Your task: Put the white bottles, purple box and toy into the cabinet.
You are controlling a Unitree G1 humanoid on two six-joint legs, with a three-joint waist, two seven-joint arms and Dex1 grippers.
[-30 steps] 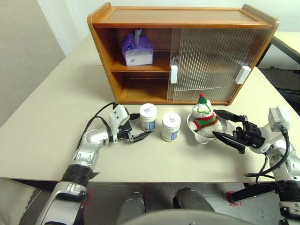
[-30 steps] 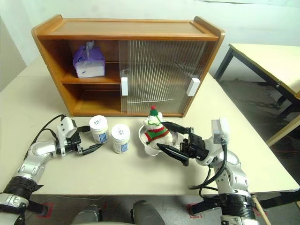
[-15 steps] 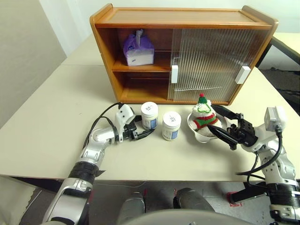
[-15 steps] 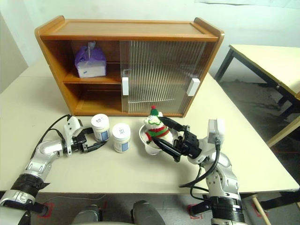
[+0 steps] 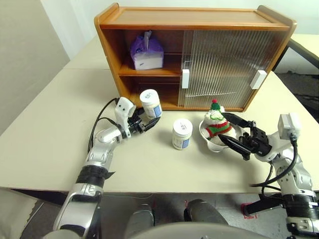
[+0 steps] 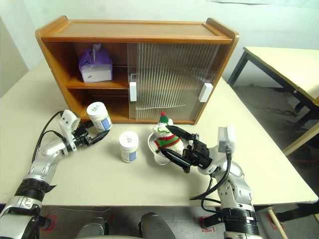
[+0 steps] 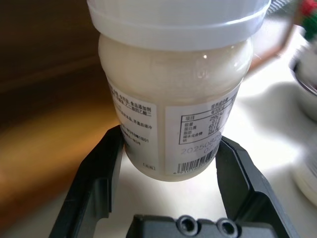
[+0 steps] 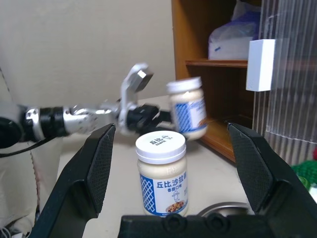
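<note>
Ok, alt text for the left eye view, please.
The left gripper holds a white bottle lifted off the table before the cabinet's open lower shelf. The purple box sits on the upper shelf; another bottle stands beside the toy, framed by the open right gripper.

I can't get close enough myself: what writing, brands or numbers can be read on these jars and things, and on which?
"丘比沙拉酱" on the label of the standing white bottle.
"2025", then blurred digits, above a barcode on the lifted white bottle between the left gripper's fingers.
Rest of both labels, and the standing bottle's lid print: too small or blurred to read.
Purple box, toy, cabinet: no readable text.
</note>
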